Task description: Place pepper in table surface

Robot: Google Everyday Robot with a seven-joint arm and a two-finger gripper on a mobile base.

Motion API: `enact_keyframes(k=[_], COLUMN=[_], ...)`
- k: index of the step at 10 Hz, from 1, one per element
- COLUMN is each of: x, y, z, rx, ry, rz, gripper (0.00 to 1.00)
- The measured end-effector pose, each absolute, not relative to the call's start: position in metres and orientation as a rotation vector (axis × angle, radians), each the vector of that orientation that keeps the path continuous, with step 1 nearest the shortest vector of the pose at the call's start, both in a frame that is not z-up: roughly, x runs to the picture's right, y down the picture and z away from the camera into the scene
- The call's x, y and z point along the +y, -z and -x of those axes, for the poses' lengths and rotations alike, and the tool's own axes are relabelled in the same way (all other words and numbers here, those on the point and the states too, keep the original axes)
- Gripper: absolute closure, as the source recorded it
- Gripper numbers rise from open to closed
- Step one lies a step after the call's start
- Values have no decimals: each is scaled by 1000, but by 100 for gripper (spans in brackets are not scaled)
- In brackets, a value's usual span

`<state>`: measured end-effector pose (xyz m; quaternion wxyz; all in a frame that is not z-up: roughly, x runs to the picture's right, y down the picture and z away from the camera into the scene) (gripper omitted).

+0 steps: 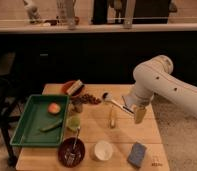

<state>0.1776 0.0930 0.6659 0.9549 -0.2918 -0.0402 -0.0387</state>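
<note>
The pincer [139, 114] is seen released and empty over the right half of the wooden counter [94, 132], well apart from the pepper [52, 125]; the pepper is lying in the green tray [32, 120] at the left, near an orange fruit [54, 108]; a reach across could be fouled by the yellowish stick [112, 120], the light-green cup [73, 122] just beside the tray, or the tray's wall; the slim pepper could be pinched off-centre and dropped; a utensil is held in the dark bowl [72, 151]; the white cup's [103, 150] contents cannot be told.

Pepper [52, 125] in tray [31, 131], pincer [139, 116] over table [123, 139]
</note>
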Motion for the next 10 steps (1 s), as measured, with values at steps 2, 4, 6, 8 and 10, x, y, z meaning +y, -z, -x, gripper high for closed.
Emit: enact_keyframes(k=[2, 4, 6, 8, 10], x=[97, 102, 96, 89, 80], y=[-659, -653, -656, -661, -668], z=[-187, -188, -167, -140, -117], rx=[-86, -90, -117, -150, -188], ry=[13, -66, -74, -72, -66], rz=[563, 542, 523, 510, 502], gripper=[20, 20, 20, 20, 20])
